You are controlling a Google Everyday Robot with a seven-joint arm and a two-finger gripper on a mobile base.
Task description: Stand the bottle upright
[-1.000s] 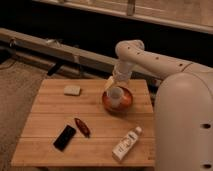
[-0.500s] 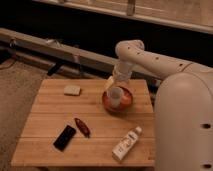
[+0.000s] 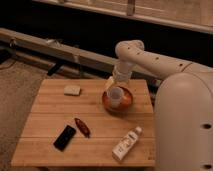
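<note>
- Phone [image 3: 64, 137] and dark red item [image 3: 82, 127]: front-left of bowl [image 3: 127, 103]; item too blurred to identify.
- Gripper [image 3: 118, 84]: just above bowl, jaws spread wide; tips blend into white cup [image 3: 116, 96], contact unclear.
- Bottle [image 3: 126, 144]: lying flat, in front of bowl.

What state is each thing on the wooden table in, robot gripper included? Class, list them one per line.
Small white flat-sided plastic bottle: lying on its side, untouched.
White cup: upright, inside the bowl.
Orange round bowl: right way up, holding the cup.
Black flat phone: lying flat.
Pale rectangular block: lying flat.
Gripper: open, empty, above the bowl's far side.
</note>
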